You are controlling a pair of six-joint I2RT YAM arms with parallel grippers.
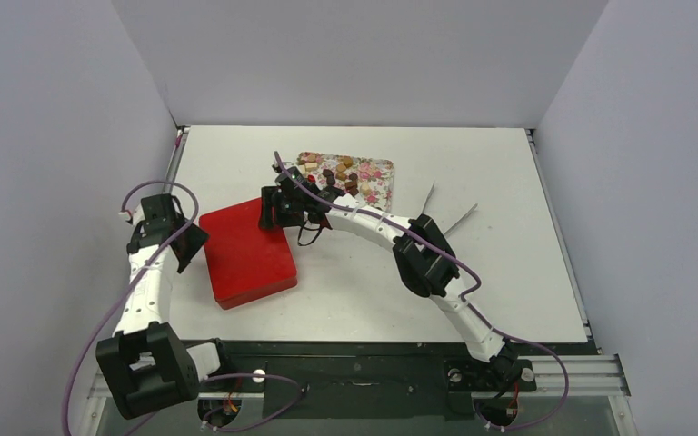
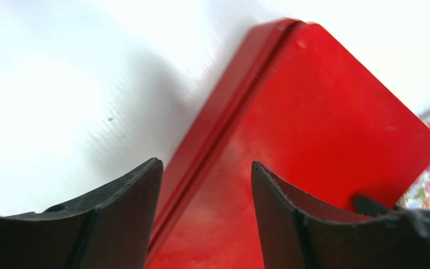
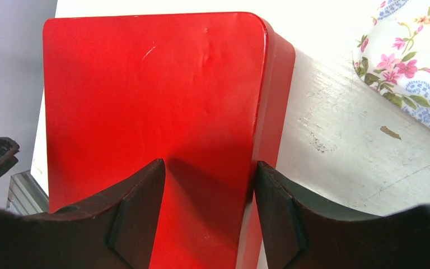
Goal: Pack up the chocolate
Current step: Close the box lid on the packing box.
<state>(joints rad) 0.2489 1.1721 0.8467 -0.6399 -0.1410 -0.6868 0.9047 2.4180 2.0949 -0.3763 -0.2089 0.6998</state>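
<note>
1. Step in hand, as I judged it: opening the container. The red box (image 1: 245, 259) sat shut on the white table (image 1: 509, 272), its lid (image 2: 336, 123) on, and no chocolate was packed yet.
2. The chocolate (image 1: 338, 173), small brown, cream and reddish pieces, lay loose on the flowered tray (image 1: 377, 189) at the far side of the table, just beyond the box's far right corner.
3. The left gripper (image 2: 206, 165) stood at the box's left edge, fingers parted to a medium gap. The lid's long edge and the seam under it showed between them. Nothing was held.
4. The right gripper (image 3: 210, 163) stood over the box's far right corner, fingers likewise apart at a middling width. One finger was above the lid top and the other was beside the side wall. It held nothing, and I could not tell whether either finger touched the box.
5. Chocolate relative to the tools: near the right gripper, a little beyond it on the tray, not touching. It was well apart from the left gripper, with the whole box between.
6. Next move, by judgement: get purchase on the lid's rim from both sides and raise it evenly while the base stays down. A skewed pull could jam the lid or drag the box toward the tray.
7. Only after the lid is set aside can single pieces be picked. They are far smaller than the fingers, so a much narrower gap will be needed.
</note>
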